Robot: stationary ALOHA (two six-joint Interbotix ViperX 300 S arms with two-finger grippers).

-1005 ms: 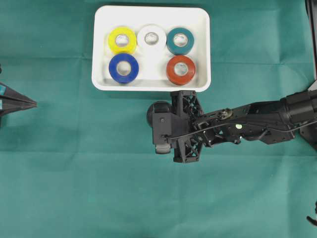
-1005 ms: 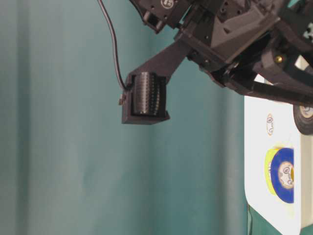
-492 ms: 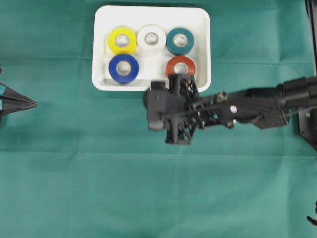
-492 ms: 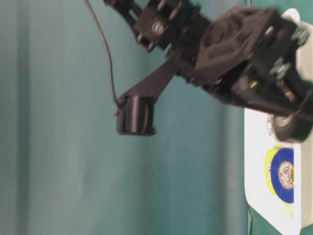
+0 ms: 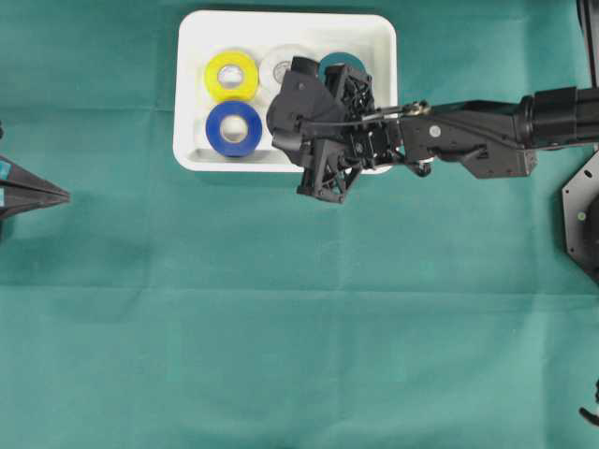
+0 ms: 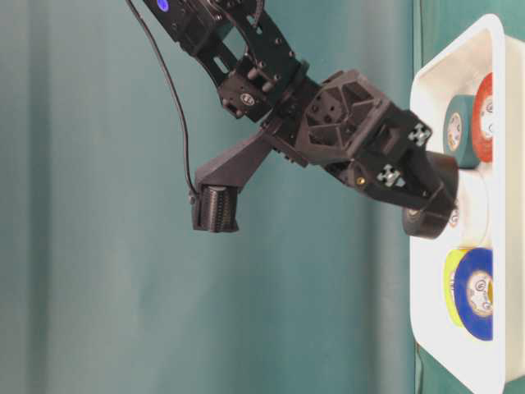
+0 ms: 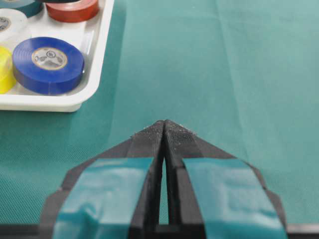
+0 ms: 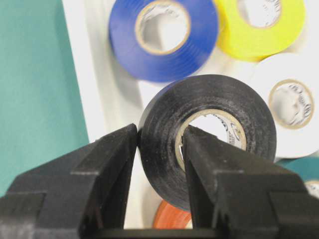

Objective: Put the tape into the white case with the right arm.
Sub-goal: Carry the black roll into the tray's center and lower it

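Covering table: green cloth (image 5: 281, 355) | white case (image 5: 378, 28) on it | right end effector (image 8: 159, 144) clamped on black tape (image 8: 209, 129) | left end effector (image 7: 164, 130) together

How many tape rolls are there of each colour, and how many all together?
Yellow tape: 1
White tape: 1
Teal tape: 1
Blue tape: 1
Red tape: 1
Black tape, held over the white case by the right gripper: 1
Total: 6 rolls
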